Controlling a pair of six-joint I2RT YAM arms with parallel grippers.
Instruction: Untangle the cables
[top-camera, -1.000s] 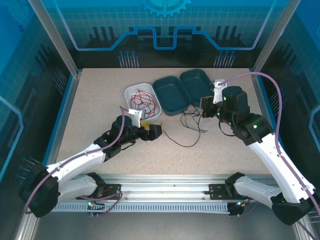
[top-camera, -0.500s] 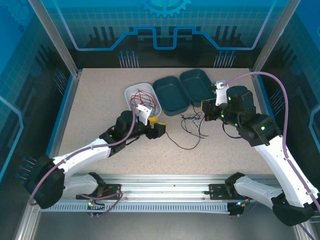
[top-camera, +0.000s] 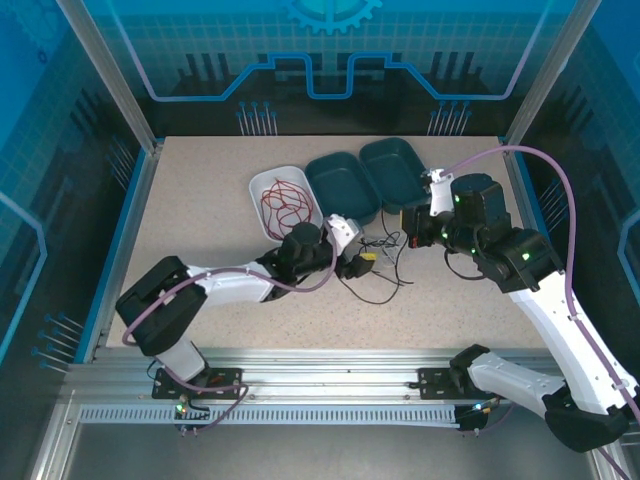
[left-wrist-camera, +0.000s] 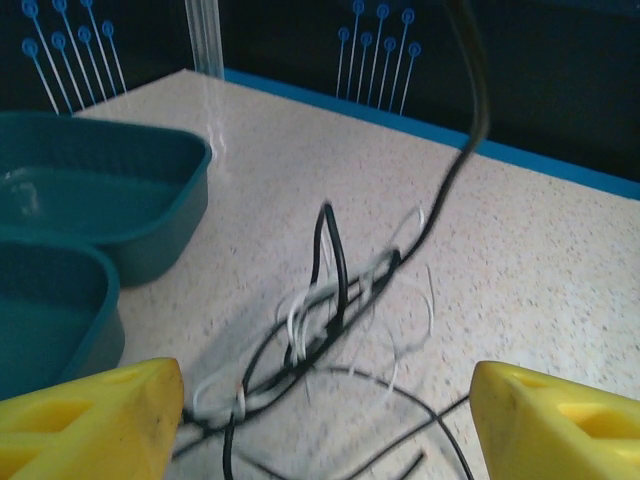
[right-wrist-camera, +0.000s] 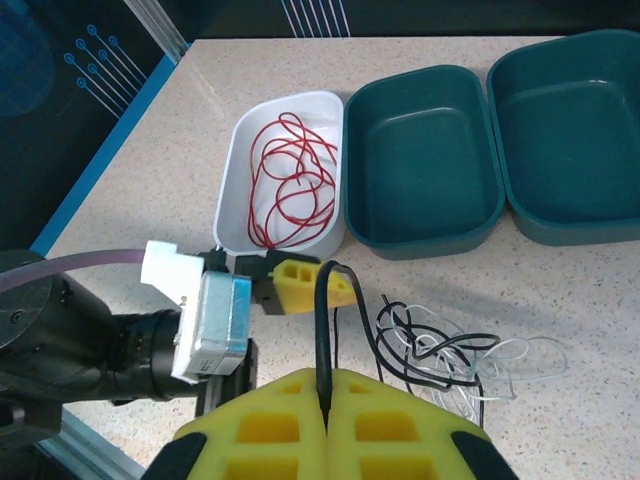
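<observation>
Black-white tangle (left-wrist-camera: 330, 310) lies just ahead, between the spread left fingers (left-wrist-camera: 90, 410); right fingers (right-wrist-camera: 265, 425), together, pinch a black cable (right-wrist-camera: 321, 330) above it.

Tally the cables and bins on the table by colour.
red cable: 1
black cables: 2
white cable: 1
white bin: 1
teal bins: 2
Total: 7

The top camera looks down from above and behind the arm bases over the whole table (top-camera: 200, 210). Both wrist cameras sit close (left low, right higher), sharing the tangled black cables (left-wrist-camera: 341, 268).
</observation>
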